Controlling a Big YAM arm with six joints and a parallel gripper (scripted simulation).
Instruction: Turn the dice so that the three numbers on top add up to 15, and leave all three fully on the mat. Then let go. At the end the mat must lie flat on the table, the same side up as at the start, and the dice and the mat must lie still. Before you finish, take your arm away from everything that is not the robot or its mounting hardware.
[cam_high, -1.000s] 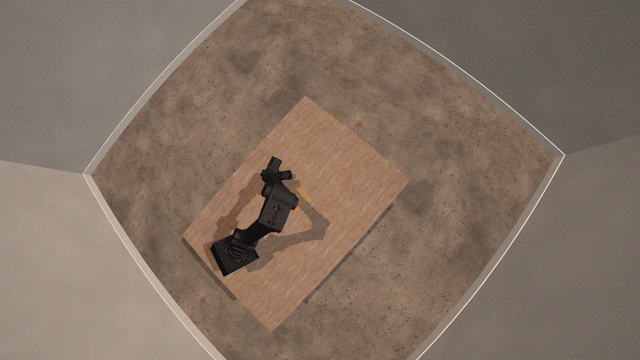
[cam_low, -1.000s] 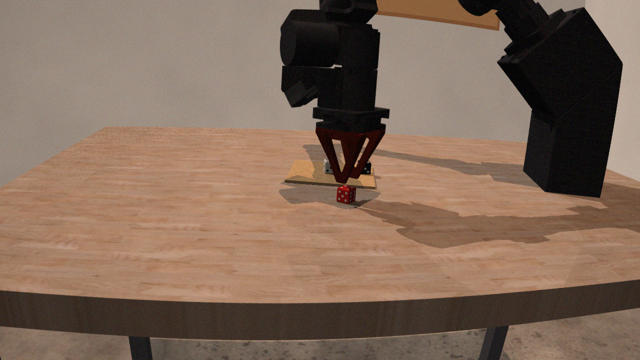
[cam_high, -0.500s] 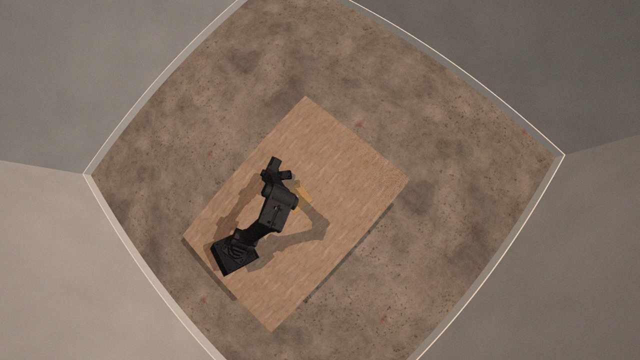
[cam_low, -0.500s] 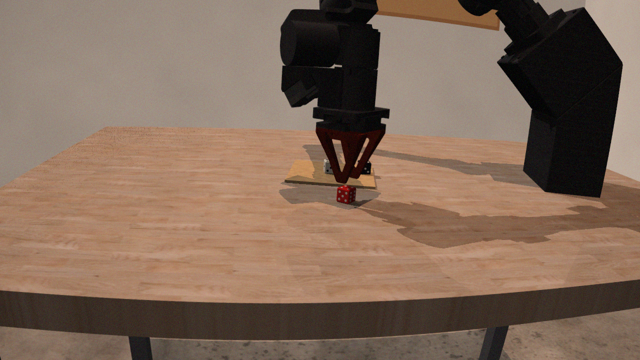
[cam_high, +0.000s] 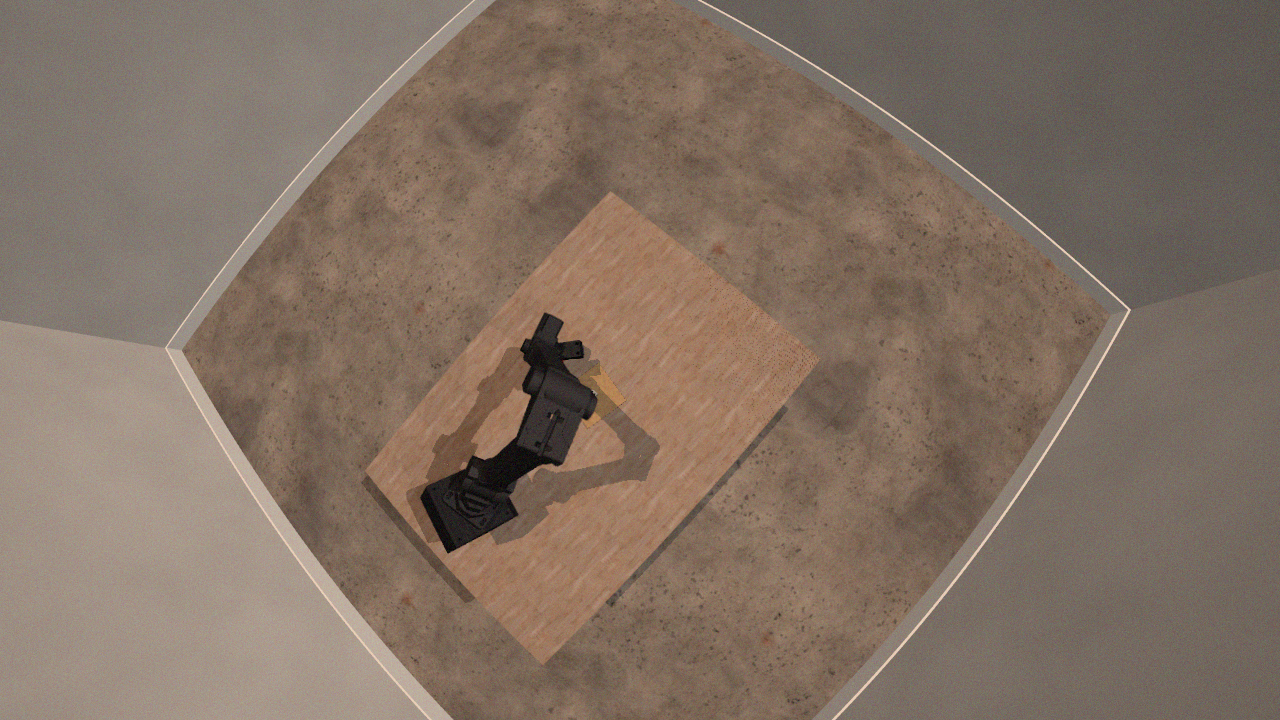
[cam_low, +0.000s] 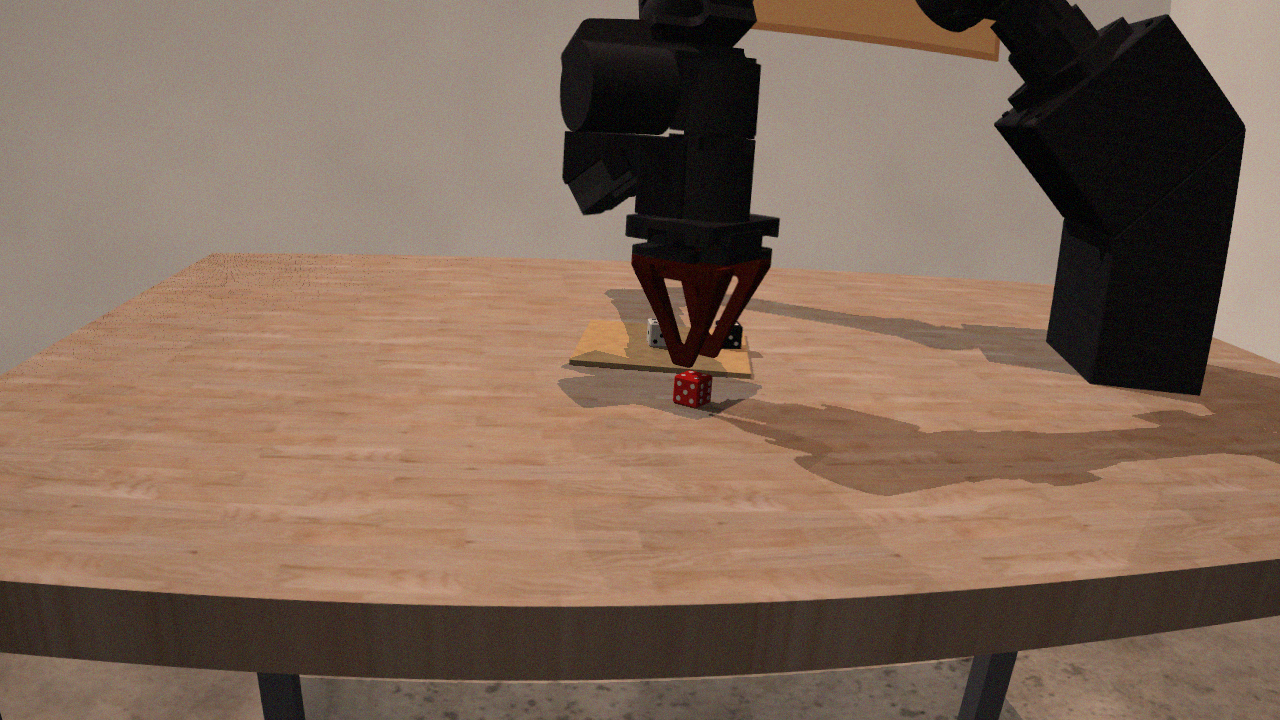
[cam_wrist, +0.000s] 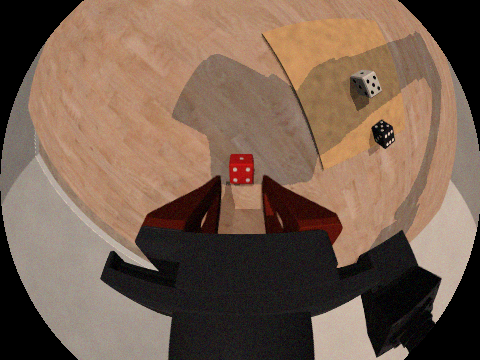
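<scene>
The red die (cam_low: 691, 390) (cam_wrist: 241, 172) sits on the table, off the mat, near its front edge; four seems to be its top face. The white die (cam_low: 654, 334) (cam_wrist: 367, 84) stands on the mat (cam_high: 609, 394) (cam_low: 592, 343) (cam_wrist: 320, 40), apparently five up. The black die (cam_low: 734, 335) (cam_wrist: 383, 134), apparently six up, stands near a mat edge. My gripper (cam_low: 699, 359) (cam_wrist: 241, 182) is partly open and empty, fingers pointing down just above the red die. In the exterior view the fingers partly hide the mat and dice behind. The arm hides the fingers in the top view.
The arm's base (cam_high: 468, 514) (cam_low: 1145, 295) stands on the wooden table (cam_high: 671, 304) (cam_low: 358, 501) (cam_wrist: 125, 100), to the right in the exterior view. The arm's shadow falls across the table and part of the mat. The table's front edge is well in front of the red die there.
</scene>
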